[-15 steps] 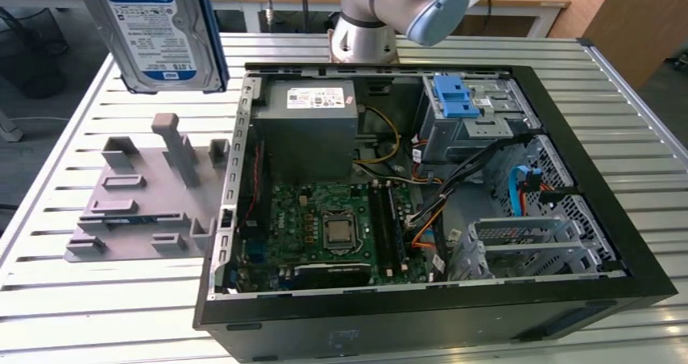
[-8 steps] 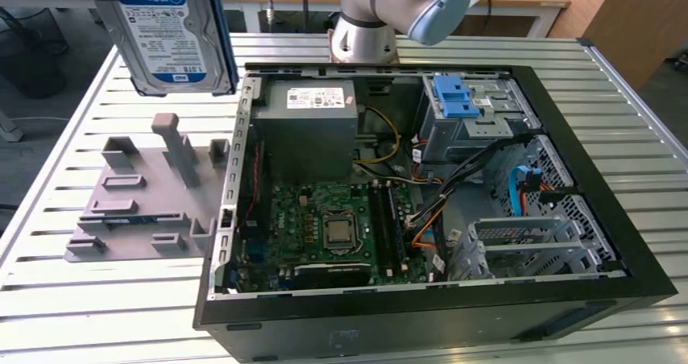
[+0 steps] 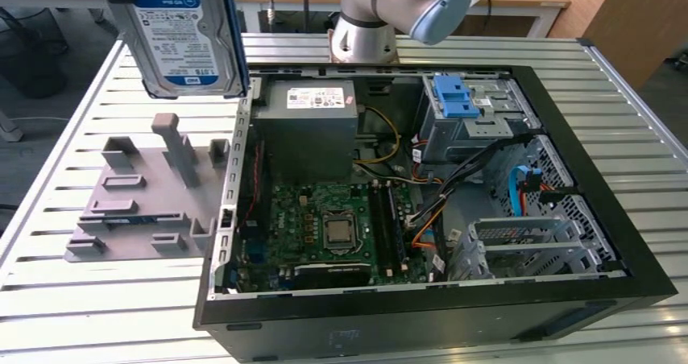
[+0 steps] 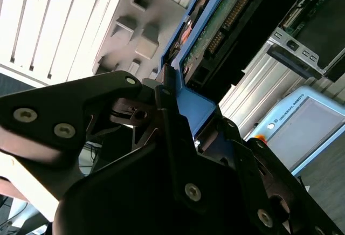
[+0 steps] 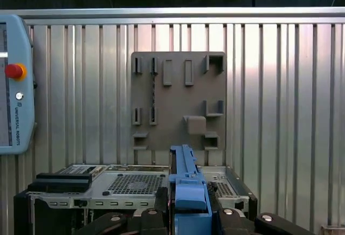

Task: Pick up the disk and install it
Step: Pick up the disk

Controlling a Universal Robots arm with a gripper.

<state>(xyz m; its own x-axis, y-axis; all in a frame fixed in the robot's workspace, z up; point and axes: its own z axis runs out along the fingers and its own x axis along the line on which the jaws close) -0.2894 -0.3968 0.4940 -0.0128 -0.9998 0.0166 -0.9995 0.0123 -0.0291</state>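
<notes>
Hanging in the pincer [image 4: 180,111], the disk [image 3: 183,34] is well up off the tabletop [image 3: 97,299]; in the exterior view it stands upright with its label toward the camera, above the grey holder [image 3: 140,195] and to the exterior view's left of the open case [image 3: 629,243]. In both wrist views the black fingers [image 4: 108,105] sit closed on either side of the disk's blue edge frame, so the pincer is clamped on the disk, not spread; the second wrist view shows the disk's circuit-board face running away from the pincer, and the first wrist view looks along the blue frame toward the holder and the ribbed tabletop. The picking-up half reads as done: nothing of the disk touches the holder or the tabletop. The installing half is not yet done; the disk is outside the case, well apart from the drive cage [image 3: 473,126] with its blue latch [image 3: 457,98] at the far corner of the case, near the arm [image 3: 408,10]. Whether that cage is free to take the disk cannot be told; the motherboard [image 3: 328,223] and cables lie open between.
</notes>
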